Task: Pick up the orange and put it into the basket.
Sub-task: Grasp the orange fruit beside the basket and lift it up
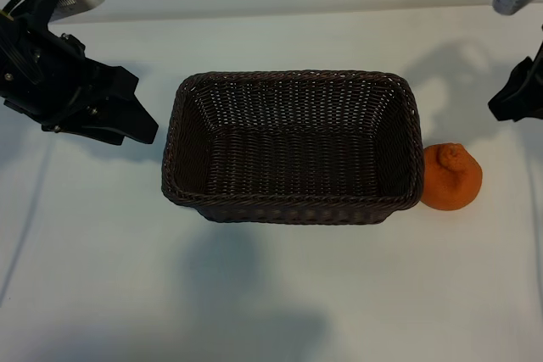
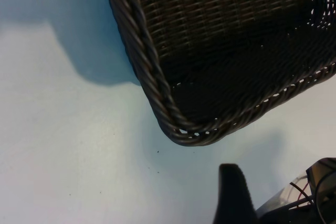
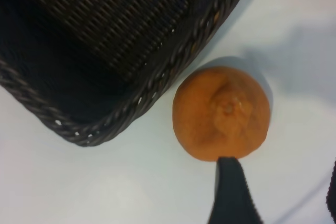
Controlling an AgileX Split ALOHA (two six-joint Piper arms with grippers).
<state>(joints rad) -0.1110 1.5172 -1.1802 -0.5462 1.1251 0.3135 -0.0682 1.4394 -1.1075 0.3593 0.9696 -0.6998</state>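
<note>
The orange (image 1: 451, 177) lies on the white table, right against the outside of the basket's right front corner. The dark woven basket (image 1: 293, 209) stands mid-table with nothing inside. My right gripper (image 1: 512, 101) hangs above and behind the orange, open; in the right wrist view one finger (image 3: 231, 190) reaches to the orange's (image 3: 221, 111) edge, and nothing is held. My left gripper (image 1: 140, 129) hovers off the basket's left side, open and holding nothing. Its finger (image 2: 233, 195) shows near a basket corner (image 2: 173, 127).
White tabletop (image 1: 271, 294) runs all round the basket, with wide room in front and at the left. A pale wall rises behind the table.
</note>
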